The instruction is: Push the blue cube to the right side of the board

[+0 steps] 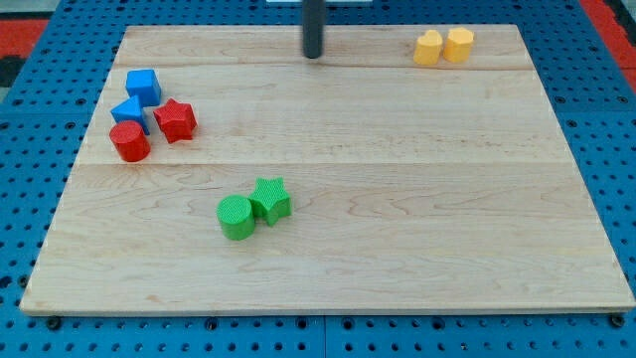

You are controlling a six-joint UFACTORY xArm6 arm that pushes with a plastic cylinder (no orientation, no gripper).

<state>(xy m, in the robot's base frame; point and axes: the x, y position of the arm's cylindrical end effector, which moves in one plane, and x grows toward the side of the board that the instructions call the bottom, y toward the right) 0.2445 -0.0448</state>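
My tip (313, 55) at board's (397, 249) 12 o'clock edge, touching nothing; no claw, only bare rod. Blue cube (143, 86) at 10 o'clock, well apart from tip, just above second blue block (129, 112).

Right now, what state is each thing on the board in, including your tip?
My tip: near the view's top edge, touching no block.
Blue cube: at the view's left, not yet pushed right.
Second blue block: packed between the blue cube and the red pieces.
Red star: beside the blue blocks.
Red cylinder: lowest in that cluster.
Green cylinder and green star: touching.
Two yellow blocks: side by side, top right.
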